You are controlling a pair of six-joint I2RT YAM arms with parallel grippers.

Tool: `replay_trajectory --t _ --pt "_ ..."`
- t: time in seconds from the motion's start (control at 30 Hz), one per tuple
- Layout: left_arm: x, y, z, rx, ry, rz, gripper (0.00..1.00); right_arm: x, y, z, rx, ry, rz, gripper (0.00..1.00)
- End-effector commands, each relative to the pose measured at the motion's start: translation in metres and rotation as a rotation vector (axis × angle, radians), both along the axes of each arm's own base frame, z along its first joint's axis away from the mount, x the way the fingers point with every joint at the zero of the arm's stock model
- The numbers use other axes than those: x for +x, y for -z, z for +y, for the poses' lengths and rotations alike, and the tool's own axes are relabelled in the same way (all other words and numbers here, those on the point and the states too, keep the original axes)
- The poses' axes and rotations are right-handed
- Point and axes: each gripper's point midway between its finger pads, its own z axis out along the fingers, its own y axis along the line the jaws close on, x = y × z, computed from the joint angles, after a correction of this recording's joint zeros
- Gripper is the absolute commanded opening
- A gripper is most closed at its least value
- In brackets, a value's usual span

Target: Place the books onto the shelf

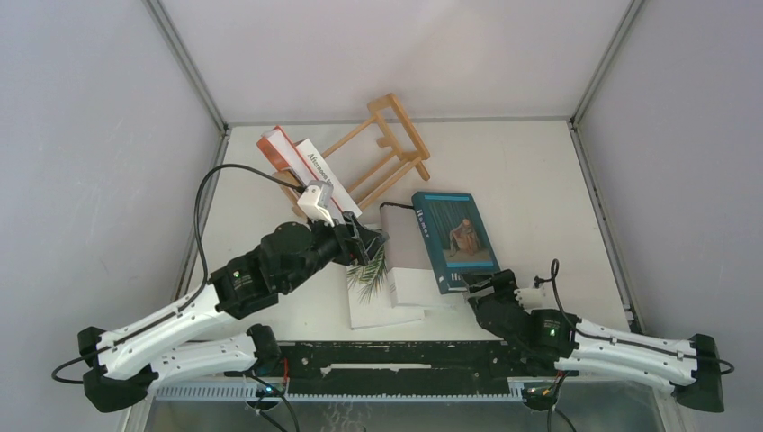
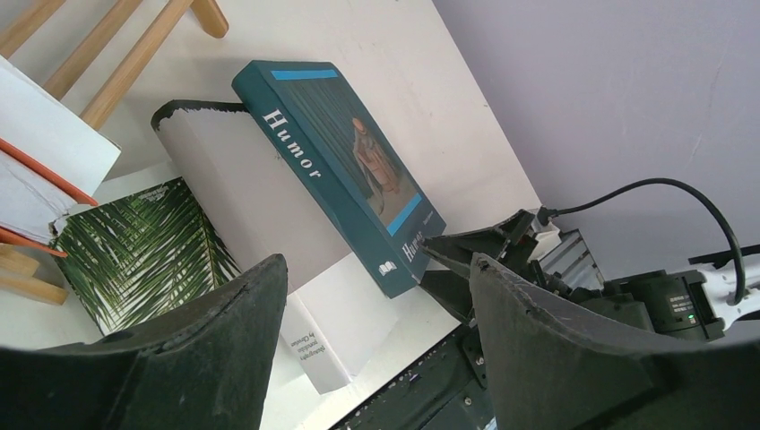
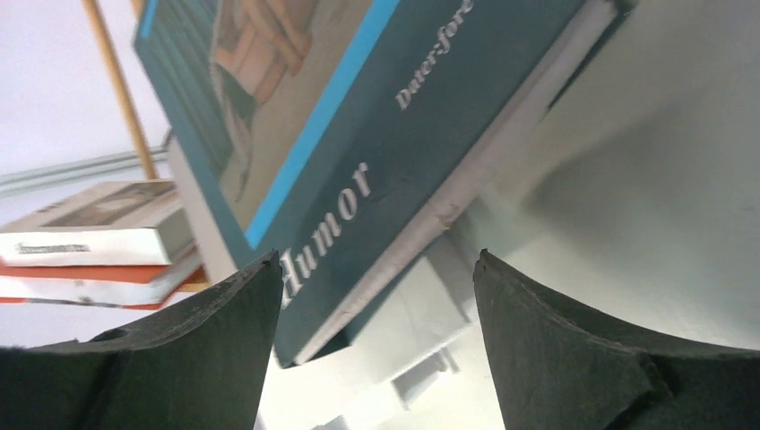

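The shelf (image 2: 134, 58) beside the Humor book (image 2: 358, 170) is seen to be of bare light wood, smooth and matt. The Humor book is bound in a smooth, faintly sheened cover, with matt paper edges. Matt black, rough-edged material is shown on the left tool (image 2: 375, 262) and right tool (image 3: 376, 260). The table (image 1: 522, 180) is matt white.

Top view high, looking down, wrist views close — all share teal book (image 1: 454, 238)

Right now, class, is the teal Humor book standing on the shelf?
No, the teal Humor book lies flat atop the grey-white book on the table, outside the shelf.
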Motion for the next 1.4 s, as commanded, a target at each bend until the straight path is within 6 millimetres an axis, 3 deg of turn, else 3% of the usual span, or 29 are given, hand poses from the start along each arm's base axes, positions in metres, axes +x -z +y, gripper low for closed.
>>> replay_trajectory --t 0.0,0.23,0.67,1.0,1.37 --pt "-0.002 -0.012 -0.001 -0.023 0.02 -0.042 0.78 0.001 -0.011 -0.018 0.069 0.152 0.042 0.85" --pt "-0.004 -0.02 0.004 -0.046 0.016 -0.065 0.78 0.005 -0.014 -0.025 0.056 0.215 0.019 0.85" --pt "-0.007 -0.03 0.01 -0.022 0.036 -0.106 0.79 0.036 -0.019 -0.003 0.107 0.238 0.006 0.86" --pt "-0.008 -0.034 0.013 -0.018 0.042 -0.125 0.8 0.037 -0.003 0.012 0.12 0.224 0.068 0.87" --pt "-0.01 -0.031 0.017 -0.01 0.044 -0.126 0.8 0.051 0.015 0.006 0.133 0.281 0.023 0.82"
